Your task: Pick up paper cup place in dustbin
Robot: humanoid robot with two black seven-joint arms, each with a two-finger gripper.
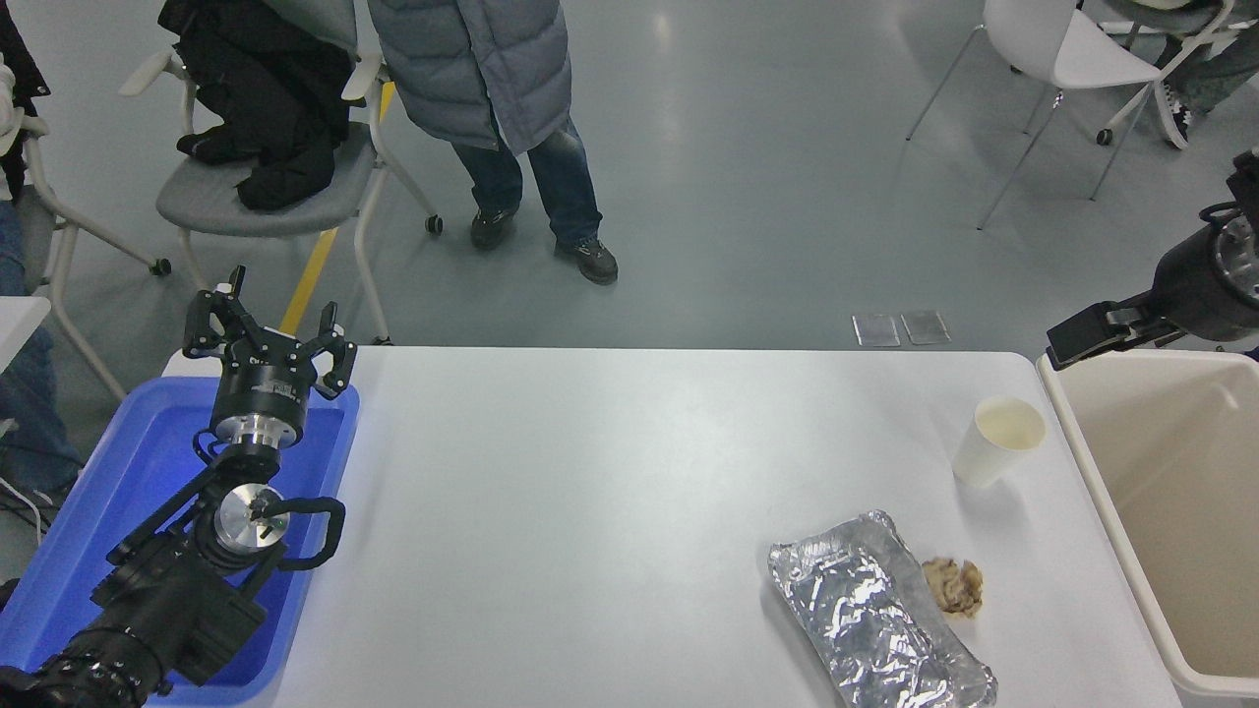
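Bright, even overhead light; sharp focus throughout. Soft glare streaks on the grey floor (679, 108), foil tray (875, 619) glinting, faint short shadows on the white table (590, 511).

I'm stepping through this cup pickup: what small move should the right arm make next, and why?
Probably bring the right claw back left and down toward the paper cup. The cup stands upright and ungrasped on the table, beside the dustbin, while the claw hangs over the bin's far corner, clear of it.
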